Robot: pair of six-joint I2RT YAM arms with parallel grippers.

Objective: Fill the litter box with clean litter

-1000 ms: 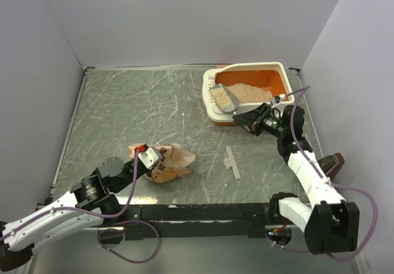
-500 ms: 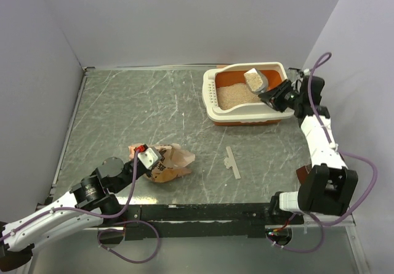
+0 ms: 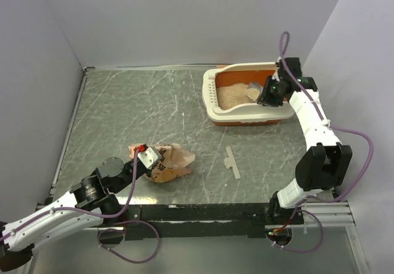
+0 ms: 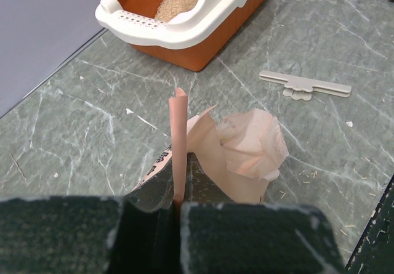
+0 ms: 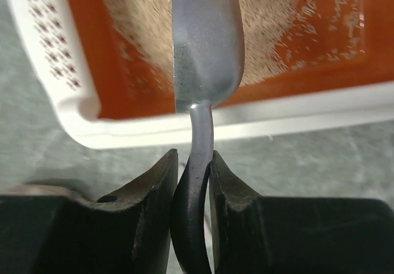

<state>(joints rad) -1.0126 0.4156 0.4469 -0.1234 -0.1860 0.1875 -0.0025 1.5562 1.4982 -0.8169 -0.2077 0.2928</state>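
Observation:
The litter box (image 3: 212,106), cream rim and orange basin, stands at the table's far right and holds a mound of clean litter (image 3: 233,94). My right gripper (image 3: 271,94) hangs over the box's right end, shut on the handle of a grey metal scoop (image 3: 253,91). In the right wrist view the fingers (image 5: 161,181) pinch the handle, and the scoop (image 5: 206,40) shows its back above the litter (image 5: 277,21) inside the rim (image 5: 61,95). My left gripper (image 3: 148,157) is shut on a raised edge of the tan paper bag (image 3: 173,163), which lies crumpled near the front left. The left wrist view shows the jaws (image 4: 177,203), the bag (image 4: 246,151) and the box (image 4: 184,32).
A flat white clip (image 3: 232,161) lies on the grey marbled table between the bag and the box, and shows as well in the left wrist view (image 4: 306,84). Grey walls close in the left, back and right. The right arm stands tall along the right wall.
The right arm has swung the scoop from the box's left end across to its right end, with the wrist moving back toward the far wall. The left arm and the bag have not moved.

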